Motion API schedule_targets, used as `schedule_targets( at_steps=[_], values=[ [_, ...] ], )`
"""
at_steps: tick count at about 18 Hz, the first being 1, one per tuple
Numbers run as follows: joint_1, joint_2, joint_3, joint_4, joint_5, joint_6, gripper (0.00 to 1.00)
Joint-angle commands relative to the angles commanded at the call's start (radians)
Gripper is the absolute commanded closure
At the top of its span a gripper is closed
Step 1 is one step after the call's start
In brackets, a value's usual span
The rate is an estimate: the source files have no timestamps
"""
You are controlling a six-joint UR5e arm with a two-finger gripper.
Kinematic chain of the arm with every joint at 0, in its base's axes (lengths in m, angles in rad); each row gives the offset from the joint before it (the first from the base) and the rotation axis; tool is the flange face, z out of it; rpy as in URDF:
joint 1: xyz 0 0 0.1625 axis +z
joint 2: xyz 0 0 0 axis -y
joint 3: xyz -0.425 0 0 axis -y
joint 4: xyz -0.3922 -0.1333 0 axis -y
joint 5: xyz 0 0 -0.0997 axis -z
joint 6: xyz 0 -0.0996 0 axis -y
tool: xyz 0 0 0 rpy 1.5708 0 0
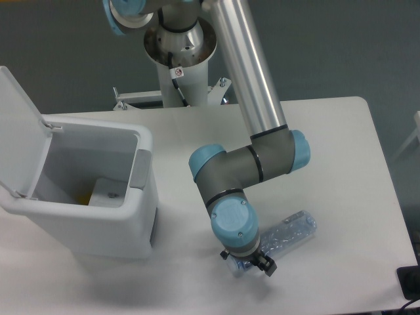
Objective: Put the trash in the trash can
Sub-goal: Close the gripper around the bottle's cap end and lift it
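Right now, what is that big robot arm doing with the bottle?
The robot arm is cleaning up trash. Its gripper is down at the capped end of the clear plastic bottle, which lies on its side on the white table. The fingers have not closed on it yet. The white trash can stands nearby with its lid flipped open, and the bottle is not in it yet.

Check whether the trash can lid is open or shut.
Open: the lid stands swung back on the left, exposing the inside of the trash can.
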Motion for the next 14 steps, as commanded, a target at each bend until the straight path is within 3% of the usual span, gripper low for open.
schedule_targets(
  at_steps=[2,7,14],
  values=[
    [-0.002,-0.008,0.002,0.002,0.000,-0.040,0.00],
    [-0.002,-0.006,0.003,0.000,0.002,-0.057,0.52],
    [-0.002,0.031,0.005,-0.003,-0.002,-0.057,0.54]
  ],
)
